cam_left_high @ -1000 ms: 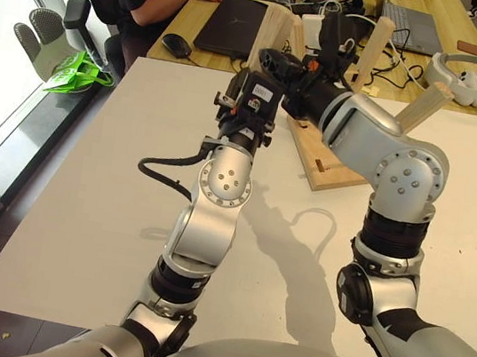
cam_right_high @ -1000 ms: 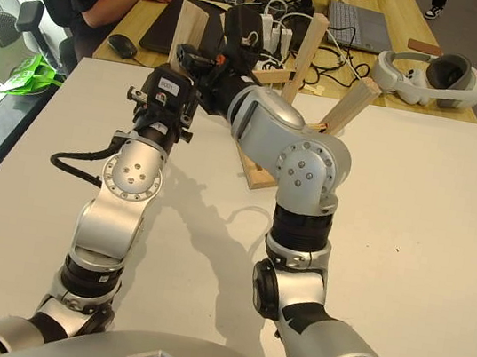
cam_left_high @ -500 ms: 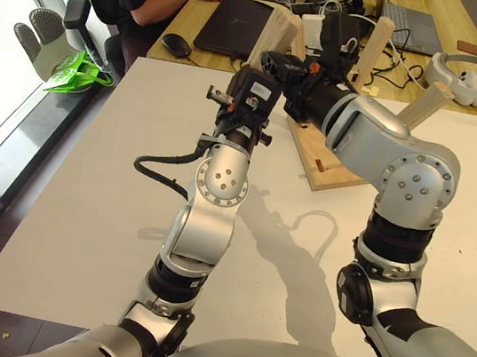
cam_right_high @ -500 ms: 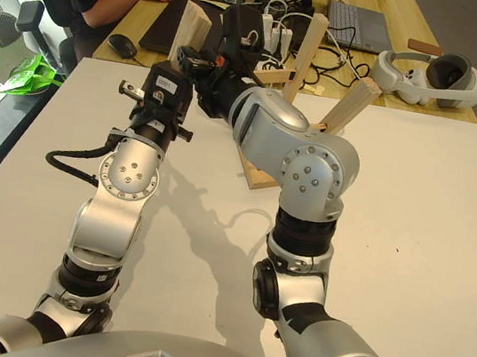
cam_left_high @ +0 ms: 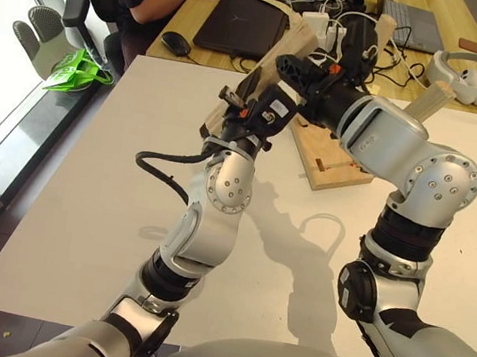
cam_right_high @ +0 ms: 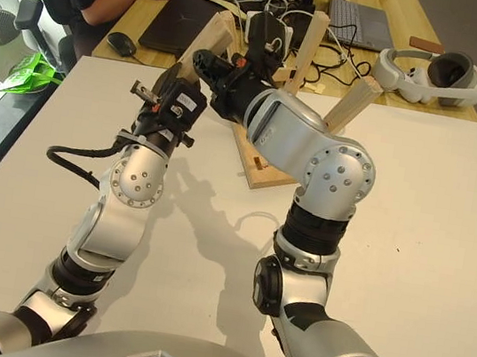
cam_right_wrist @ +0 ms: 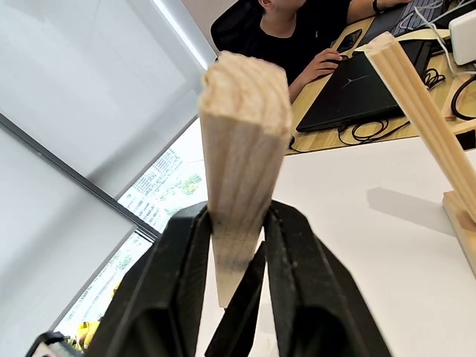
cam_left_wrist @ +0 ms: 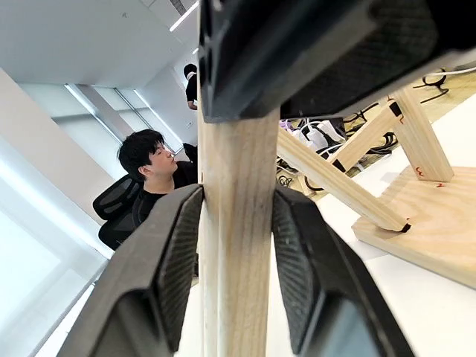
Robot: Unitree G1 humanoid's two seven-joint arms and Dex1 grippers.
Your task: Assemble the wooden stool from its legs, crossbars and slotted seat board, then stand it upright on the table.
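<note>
Holding one wooden leg [cam_left_wrist: 230,312] between them, your two grippers sit together above the table [cam_left_high: 81,209], toward its far edge. Your left gripper [cam_left_wrist: 236,208] has its fingers pinching the leg's sides. Your right gripper [cam_right_wrist: 238,223] has its fingers pinching the same leg near its end. The slotted seat board [cam_left_high: 338,171] lies flat on the table just beside them, near the far edge, with two more legs [cam_left_high: 430,98] standing tilted out of it.
</note>
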